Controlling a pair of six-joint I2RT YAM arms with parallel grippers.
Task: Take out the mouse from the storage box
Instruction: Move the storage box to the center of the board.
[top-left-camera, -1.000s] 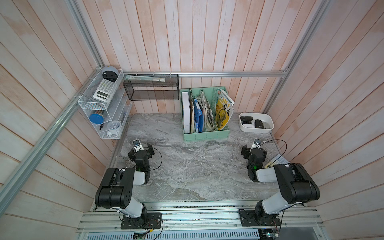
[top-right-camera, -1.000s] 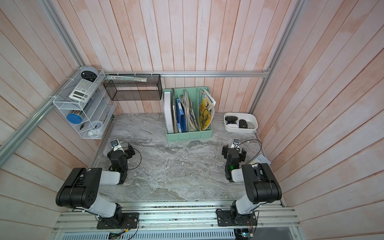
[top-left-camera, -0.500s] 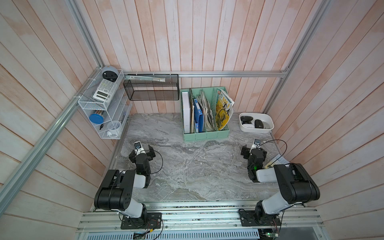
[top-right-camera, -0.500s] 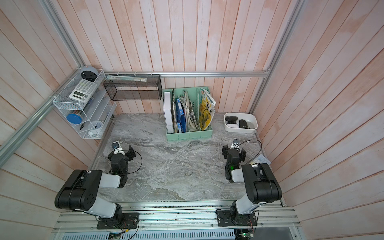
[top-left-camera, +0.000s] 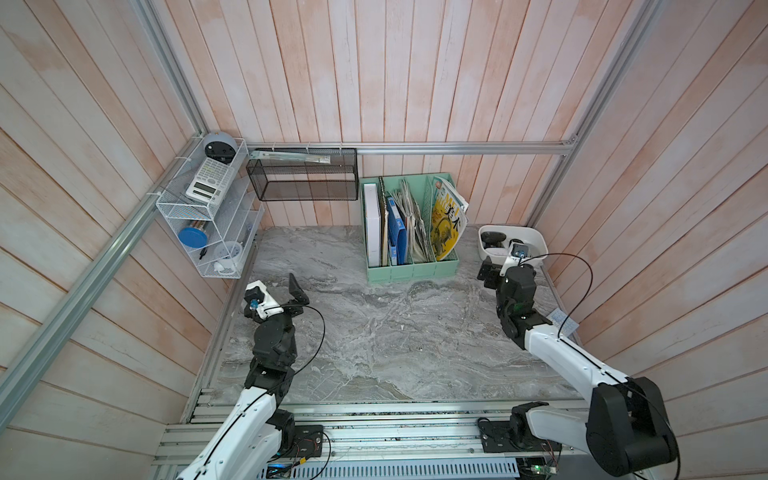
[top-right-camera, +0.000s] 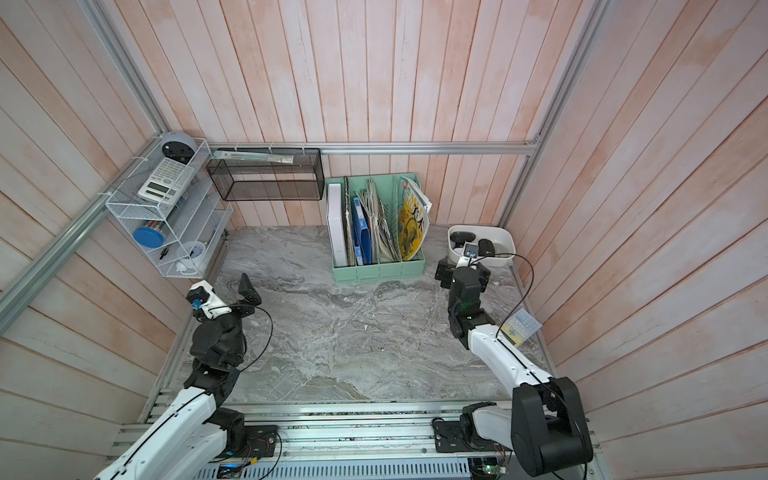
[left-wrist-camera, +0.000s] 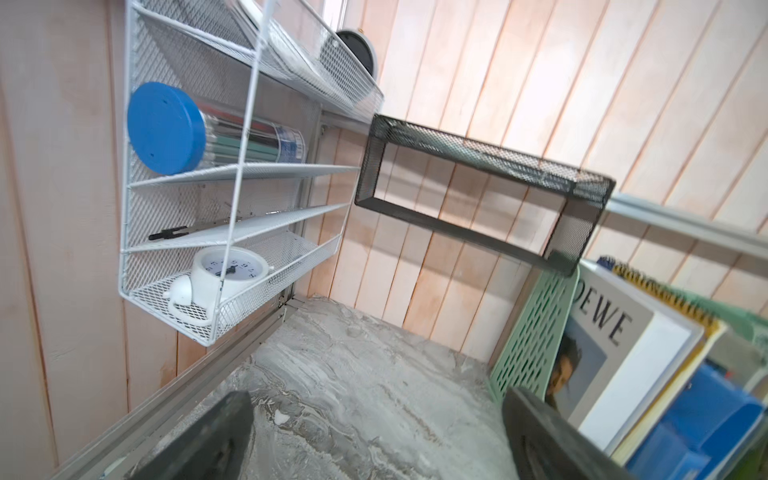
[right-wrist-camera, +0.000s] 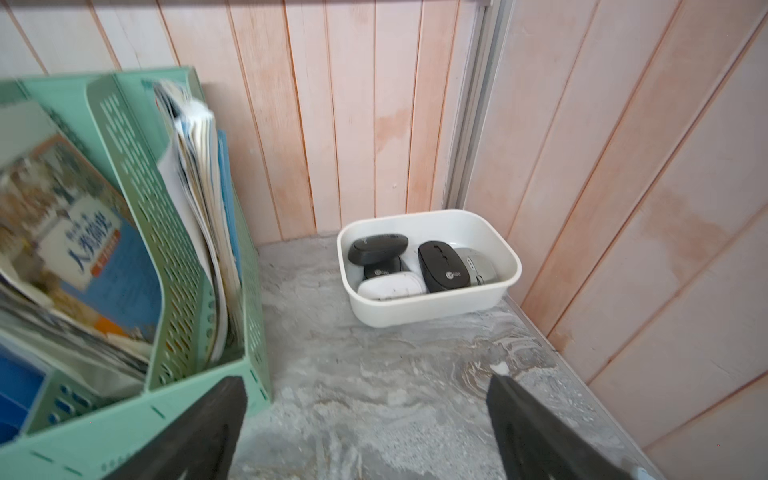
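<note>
The white storage box (right-wrist-camera: 415, 311) stands in the back right corner, also seen in both top views (top-left-camera: 538, 237) (top-right-camera: 506, 237). Several mice lie in it: an upright black mouse (right-wrist-camera: 438, 266), a second black one (right-wrist-camera: 376, 247), a white one (right-wrist-camera: 392, 286) and a grey one (right-wrist-camera: 478, 266). My right gripper (right-wrist-camera: 365, 382) (top-left-camera: 505, 262) hangs open just in front of the box, with only bare table between its fingers. My left gripper (left-wrist-camera: 376, 397) (top-left-camera: 276, 286) is open and empty at the left side of the table, far from the box.
A mint-green file organizer (top-left-camera: 411, 266) full of books stands at the back middle, close to my right gripper's left finger. A black mesh basket (top-left-camera: 303, 178) and a white wire shelf (top-left-camera: 208, 208) hang on the walls. A printed card (top-right-camera: 519, 328) lies by the right wall.
Both arms have lifted and reached toward the back. The right gripper has come close to the storage box; the left one has risen toward the wire shelf. Both stay open.
</note>
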